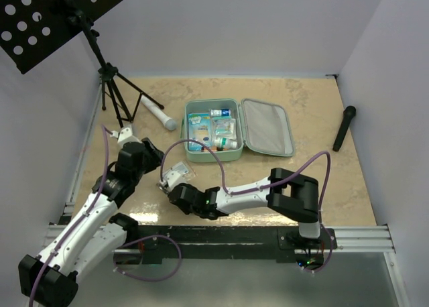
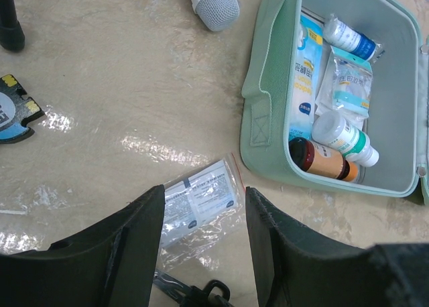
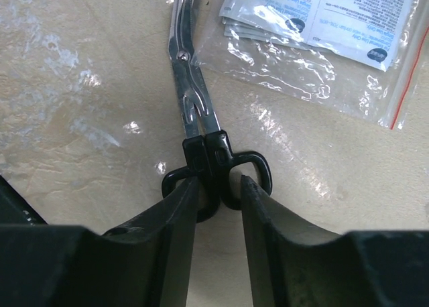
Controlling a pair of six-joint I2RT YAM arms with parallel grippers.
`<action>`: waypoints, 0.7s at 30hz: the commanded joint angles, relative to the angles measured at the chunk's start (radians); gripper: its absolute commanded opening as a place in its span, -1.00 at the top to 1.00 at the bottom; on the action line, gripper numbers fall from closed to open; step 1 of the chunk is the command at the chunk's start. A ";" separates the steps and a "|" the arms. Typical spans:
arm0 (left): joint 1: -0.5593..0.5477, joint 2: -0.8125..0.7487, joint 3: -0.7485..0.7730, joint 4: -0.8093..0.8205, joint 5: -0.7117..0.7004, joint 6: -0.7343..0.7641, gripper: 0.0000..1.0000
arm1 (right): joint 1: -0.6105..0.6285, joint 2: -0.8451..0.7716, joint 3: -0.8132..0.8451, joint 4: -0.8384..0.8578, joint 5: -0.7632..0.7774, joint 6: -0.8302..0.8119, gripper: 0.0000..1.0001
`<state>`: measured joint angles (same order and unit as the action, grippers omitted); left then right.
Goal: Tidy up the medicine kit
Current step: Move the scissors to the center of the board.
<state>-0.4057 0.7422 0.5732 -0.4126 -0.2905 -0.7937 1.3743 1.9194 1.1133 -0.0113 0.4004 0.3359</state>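
Left tool [image 2: 204, 243]: jaws apart, empty, hovering over the sachet bag [image 2: 198, 203] on the table [image 2: 134, 86]. Right tool [image 3: 216, 193]: jaws drawn in about the scissors' [image 3: 191, 99] black handles; I cannot tell whether they bite. Kit [image 1: 265, 126]: open mid-table, right of both, part filled. Step in hand, I judge: picking up the scissors. Next move calls for a sure pinch, then a lift rightward into the kit.

**Top view.** You see a beige marbled desk [image 1: 315, 99]. At its far left stands a black tripod [image 1: 112, 86] carrying a perforated black panel [image 1: 53, 19]. A white-and-grey cylinder [image 1: 158, 112] lies just beside the tripod's feet, grey end nearer you. A black wand [image 1: 344, 127], possibly a microphone, lies near the right wall.

**Left wrist view.** A small black, yellow and blue gadget [image 2: 13, 109] sits at the left edge, partly cropped.
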 commanded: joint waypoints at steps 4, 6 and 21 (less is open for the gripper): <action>0.008 -0.017 -0.024 0.029 0.016 -0.013 -0.11 | 0.002 0.015 -0.030 -0.047 0.014 0.008 0.38; 0.008 -0.014 -0.026 0.032 0.017 -0.015 -0.11 | 0.002 0.018 -0.029 -0.049 0.012 0.009 0.50; 0.008 0.008 0.013 0.049 0.021 -0.006 -0.11 | 0.002 -0.158 -0.079 -0.096 -0.008 0.023 1.00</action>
<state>-0.4057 0.7399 0.5510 -0.4049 -0.2794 -0.7940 1.3773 1.8561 1.0634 -0.0456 0.4011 0.3489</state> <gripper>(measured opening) 0.558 0.009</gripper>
